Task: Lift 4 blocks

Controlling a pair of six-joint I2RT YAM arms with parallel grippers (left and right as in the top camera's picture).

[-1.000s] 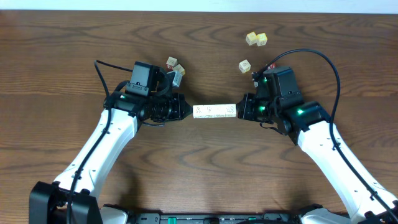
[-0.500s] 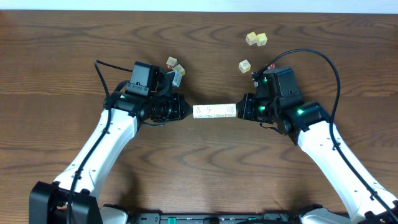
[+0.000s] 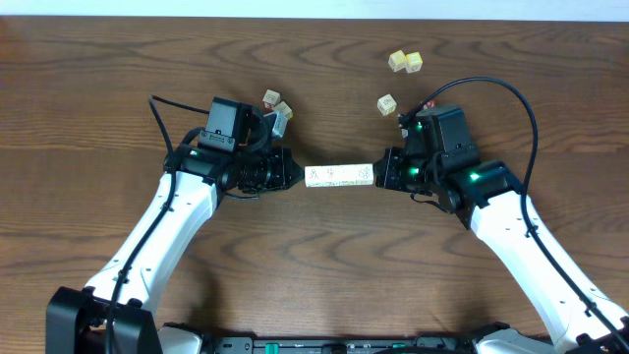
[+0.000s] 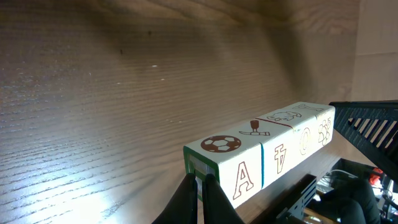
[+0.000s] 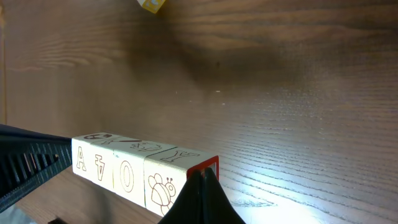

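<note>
Overhead, blocks (image 3: 339,176) seem pinched between left hand (image 3: 299,175) and right hand (image 3: 377,174).

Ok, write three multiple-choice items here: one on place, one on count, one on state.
1. The row of blocks sits: A) between left pincer and right pincer; B) far left; C) far right.
2. Blocks in the row: A) two; B) four; C) six.
3. The pincers are: A) wide open; B) one open, one shut; C) both shut, tips against the row's ends.
Key: A, overhead shows it bridging both tips; B, right wrist view shows four printed faces; C, each wrist view shows closed tips on an end block.
</note>
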